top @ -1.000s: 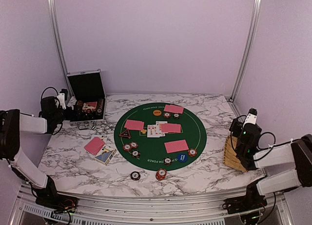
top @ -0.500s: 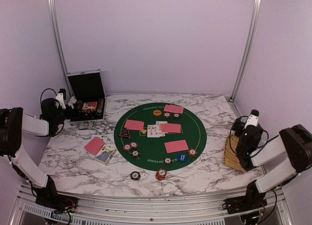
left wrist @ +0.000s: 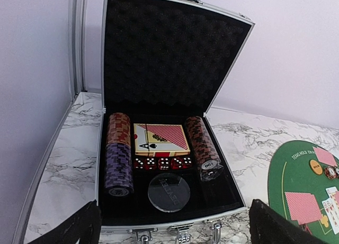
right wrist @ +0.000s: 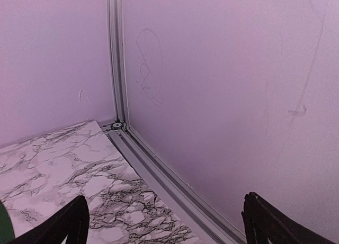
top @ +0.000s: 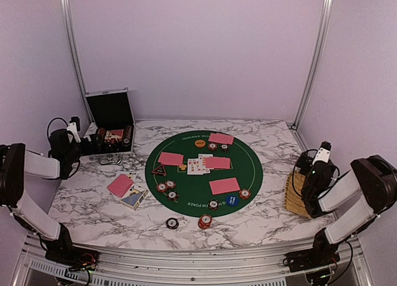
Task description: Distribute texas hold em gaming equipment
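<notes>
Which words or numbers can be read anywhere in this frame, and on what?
"TEXAS HOLD'EM POKER", in parts: rim of the round green felt mat.
"100": end chip of the dark chip roll in the open silver-edged black case.
Too blurred: clear round disc in the case, blue round chip, orange round button.

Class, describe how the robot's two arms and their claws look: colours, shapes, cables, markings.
The left arm and right arm match: white tube links between bulky black rounded joints. Thin black cables loop by each wrist, and a small white block sits atop it. The claw fingers are black and tapered. No markings are legible.
</notes>
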Robot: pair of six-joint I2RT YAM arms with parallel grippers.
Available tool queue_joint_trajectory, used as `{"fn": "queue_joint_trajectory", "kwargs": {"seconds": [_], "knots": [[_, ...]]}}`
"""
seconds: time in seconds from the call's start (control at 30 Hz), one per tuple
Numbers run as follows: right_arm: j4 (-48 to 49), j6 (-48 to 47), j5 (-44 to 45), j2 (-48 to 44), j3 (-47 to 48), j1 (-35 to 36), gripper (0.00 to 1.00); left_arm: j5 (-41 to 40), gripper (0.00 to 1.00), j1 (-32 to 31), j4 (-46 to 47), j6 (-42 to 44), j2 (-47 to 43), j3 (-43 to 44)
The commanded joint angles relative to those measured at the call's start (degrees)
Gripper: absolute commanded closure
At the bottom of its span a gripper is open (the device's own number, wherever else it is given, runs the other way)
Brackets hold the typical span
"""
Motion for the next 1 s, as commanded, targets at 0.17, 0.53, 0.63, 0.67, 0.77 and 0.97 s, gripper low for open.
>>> {"fn": "queue_joint_trajectory", "kwargs": {"seconds": [0.17,0.53,0.63,0.67,0.77,0.97], "knots": [[0.91,0.1,-1.06,0.97,2.0,-0.65,0.01,-6.2,0.01,0.35,-1.28,4.8,-2.7,-3.17],[2.32,-1.94,-5.73,1.74,1.97,-0.65,0.01,-5.86,0.01,-0.79,14.1,5.99,1.14,-10.36],[5.65,-7.13,-17.44,3.95,1.23,-0.69,0.01,-9.69,0.01,-3.39,21.88,8.45,0.74,-15.55],[6.8,-7.32,-19.29,5.12,1.18,-0.93,0.01,-10.82,0.01,-4.17,29.07,8.49,2.68,-18.37],[7.08,-7.3,-20.7,7.87,2.43,-1.93,0.01,-12.48,0.01,-4.64,29.18,8.49,2.14,-18.4],[0.85,-3.69,-27.24,6.41,4.32,-6.16,0.01,-14.7,0.01,-4.66,26.26,7.89,2.26,-16.78]]}}
